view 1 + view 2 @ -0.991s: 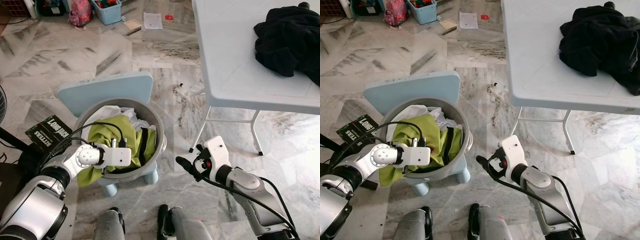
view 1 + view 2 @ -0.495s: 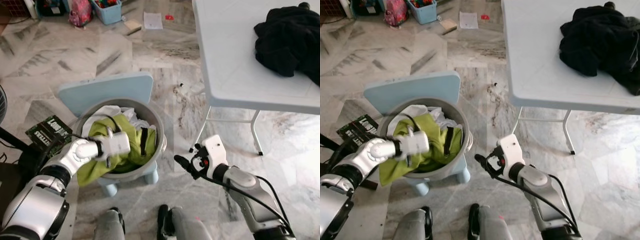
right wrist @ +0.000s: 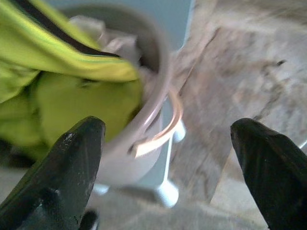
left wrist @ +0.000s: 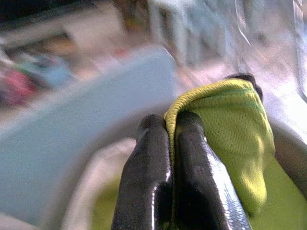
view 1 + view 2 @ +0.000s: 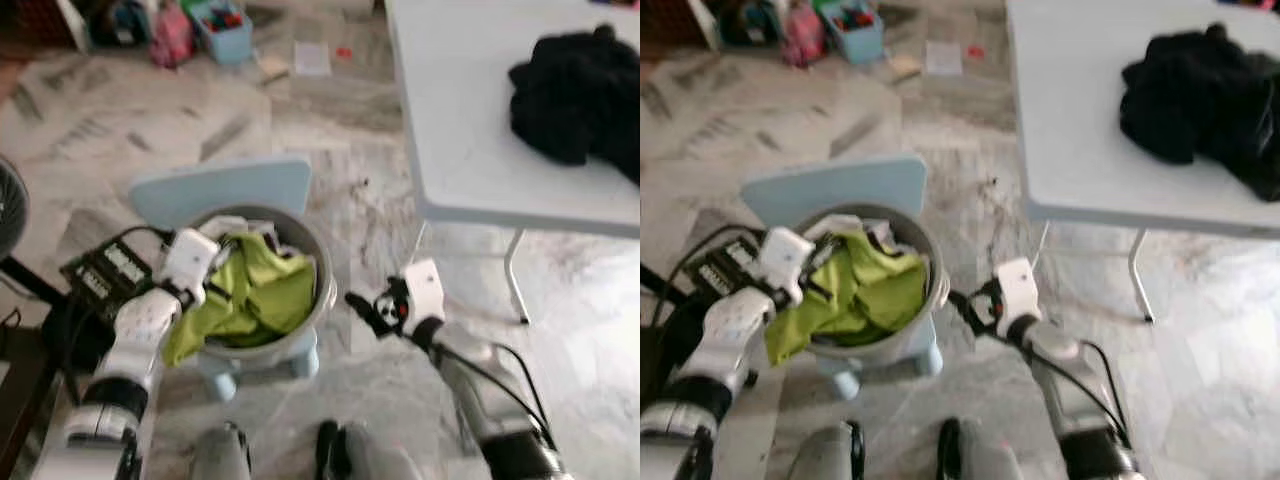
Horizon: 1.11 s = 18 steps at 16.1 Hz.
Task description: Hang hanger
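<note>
Left eye view is blurred, so fine detail is lost. Far left on the floor lies a dark box with pale lettering (image 5: 108,270). Just right of it the left arm reaches over the rim of a grey bucket (image 5: 318,300), which sits on a pale blue stool (image 5: 225,190). In the left wrist view the left gripper (image 4: 171,125) has its two black fingers pressed together on a fold of the lime-green garment (image 4: 235,129); that garment (image 5: 262,295) fills much of the bucket and drapes over its near-left rim, with some white cloth (image 5: 225,224) showing at the far side. No hanger can be made out in any of the pictures.

Right of the bucket, above the marble floor (image 5: 330,130), the right gripper (image 5: 362,308) points toward the bucket without touching it. In the right wrist view its fingers (image 3: 72,158) stand wide apart, with the bucket's rim and the green cloth between and beyond them.

Farther right stands a white folding table (image 5: 460,120), with a heap of black clothing (image 5: 575,100) on its far-right part. At the far left end of the room there are a blue bin (image 5: 225,25), a pink bag (image 5: 172,35) and a sheet of paper (image 5: 312,58) on the floor.
</note>
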Tool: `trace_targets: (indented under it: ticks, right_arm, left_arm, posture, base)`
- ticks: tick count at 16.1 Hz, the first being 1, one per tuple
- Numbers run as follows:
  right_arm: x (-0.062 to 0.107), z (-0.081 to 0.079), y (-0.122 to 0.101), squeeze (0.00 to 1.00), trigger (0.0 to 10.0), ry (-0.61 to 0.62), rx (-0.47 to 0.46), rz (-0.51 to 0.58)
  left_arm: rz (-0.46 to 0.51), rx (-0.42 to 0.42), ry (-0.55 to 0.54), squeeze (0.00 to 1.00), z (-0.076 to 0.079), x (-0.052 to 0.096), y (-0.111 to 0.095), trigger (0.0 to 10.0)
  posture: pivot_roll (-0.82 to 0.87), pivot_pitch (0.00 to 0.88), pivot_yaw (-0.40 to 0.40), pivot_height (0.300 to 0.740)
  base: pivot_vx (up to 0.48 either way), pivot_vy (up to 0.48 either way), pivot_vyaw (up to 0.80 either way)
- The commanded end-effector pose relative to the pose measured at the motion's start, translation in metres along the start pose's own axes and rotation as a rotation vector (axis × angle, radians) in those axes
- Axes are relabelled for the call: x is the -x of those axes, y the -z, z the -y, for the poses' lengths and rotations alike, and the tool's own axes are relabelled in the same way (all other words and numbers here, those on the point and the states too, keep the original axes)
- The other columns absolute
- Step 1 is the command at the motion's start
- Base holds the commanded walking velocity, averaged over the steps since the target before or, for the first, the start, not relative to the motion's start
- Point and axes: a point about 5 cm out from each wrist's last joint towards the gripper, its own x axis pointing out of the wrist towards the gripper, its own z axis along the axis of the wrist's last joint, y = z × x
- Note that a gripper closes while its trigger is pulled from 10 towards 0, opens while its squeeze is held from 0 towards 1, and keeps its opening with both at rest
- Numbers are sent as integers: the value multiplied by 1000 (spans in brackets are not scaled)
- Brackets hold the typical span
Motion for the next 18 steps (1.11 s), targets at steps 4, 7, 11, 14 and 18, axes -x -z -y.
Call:
trace_targets:
  ticks: [4, 7, 11, 14, 18]
  right_arm:
    - [-7, 17, -4, 0, 10000, 88, -57, 34]
    - [-9, 19, -7, 0, 10000, 90, -54, 42]
    - [-9, 19, -7, 0, 10000, 90, -54, 42]
    - [-9, 19, -7, 0, 10000, 90, -54, 42]
    - [-9, 19, -7, 0, 10000, 90, -54, 42]
  left_arm:
    - [18, 67, -276, 0, 2, 23, 4, 0]
    - [-2, 84, -288, 0, 9, 24, 6, 0]
    - [-2, 84, -288, 0, 9, 24, 6, 0]
    - [-2, 84, -288, 0, 9, 24, 6, 0]
    - [-2, 84, -288, 0, 9, 24, 6, 0]
  posture:
    - [2, 0, -73, 740]
    - [2, 0, -78, 740]
    - [2, 0, -78, 740]
    - [2, 0, -78, 740]
    - [2, 0, -78, 740]
  base:
    - [0, 0, 0]
    - [0, 0, 0]
    - [0, 0, 0]
    - [0, 0, 0]
    - [0, 0, 0]
